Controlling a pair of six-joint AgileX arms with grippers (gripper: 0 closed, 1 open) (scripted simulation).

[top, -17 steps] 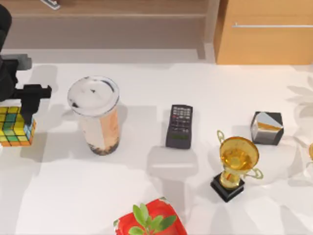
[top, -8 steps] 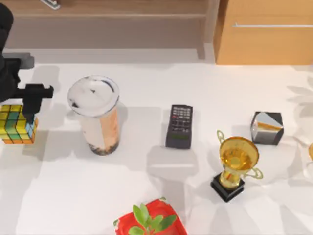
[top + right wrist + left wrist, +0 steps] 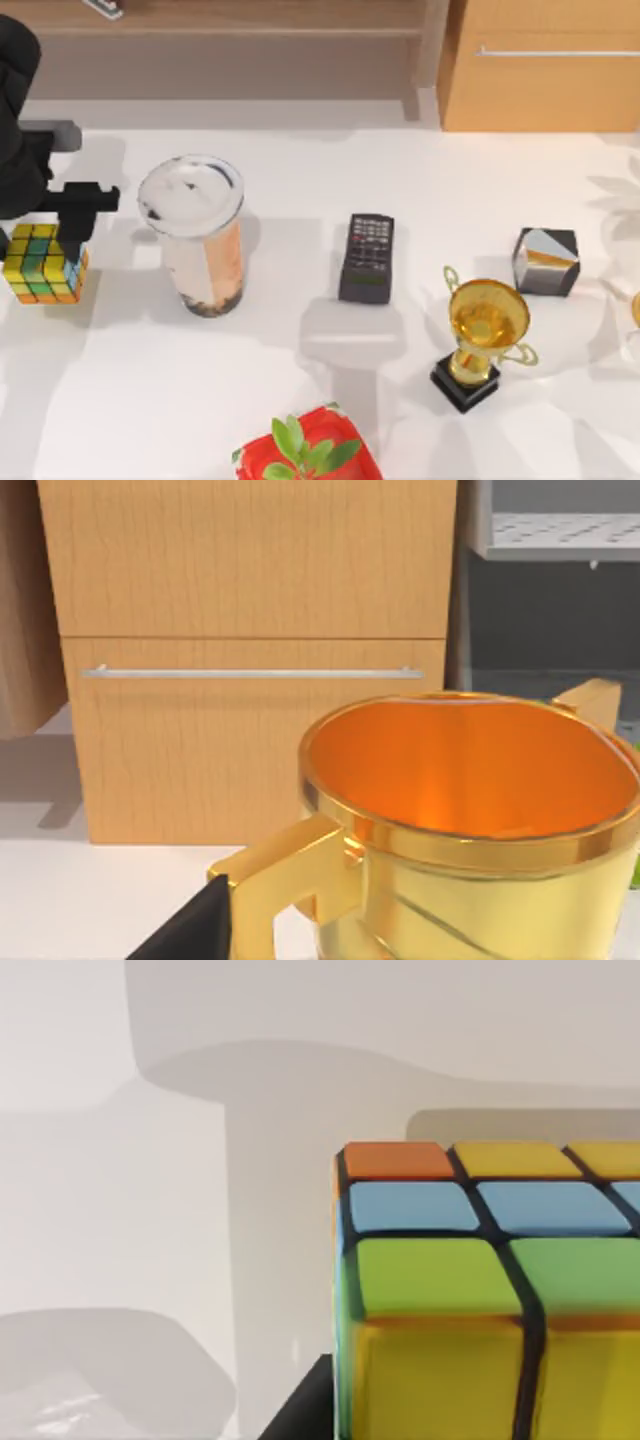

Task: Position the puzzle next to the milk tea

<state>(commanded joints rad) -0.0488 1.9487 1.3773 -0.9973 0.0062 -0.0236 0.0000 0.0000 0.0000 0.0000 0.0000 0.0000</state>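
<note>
The puzzle point(image 3: 40, 265), a small twisty cube with yellow, green, blue and orange squares, hangs at the table's far left with my left gripper point(image 3: 55, 242) shut on it from above. In the left wrist view the puzzle point(image 3: 480, 1290) sits close up over the white tabletop. The milk tea point(image 3: 198, 235), a tall clear cup with a white foamy top, stands upright to the right of the puzzle with a gap between them. A dark part of my right gripper point(image 3: 190, 932) shows beside a golden cup point(image 3: 470, 810).
A black remote point(image 3: 367, 257) lies right of the milk tea. Farther right stand a golden trophy point(image 3: 485, 330) and a grey-black cube point(image 3: 546, 261). A red pot with a green plant point(image 3: 305, 450) sits at the front edge. A wooden cabinet point(image 3: 540, 65) is behind the table.
My left gripper has carried the puzzle a little to the right, toward the milk tea. Nothing else on the table has moved.
</note>
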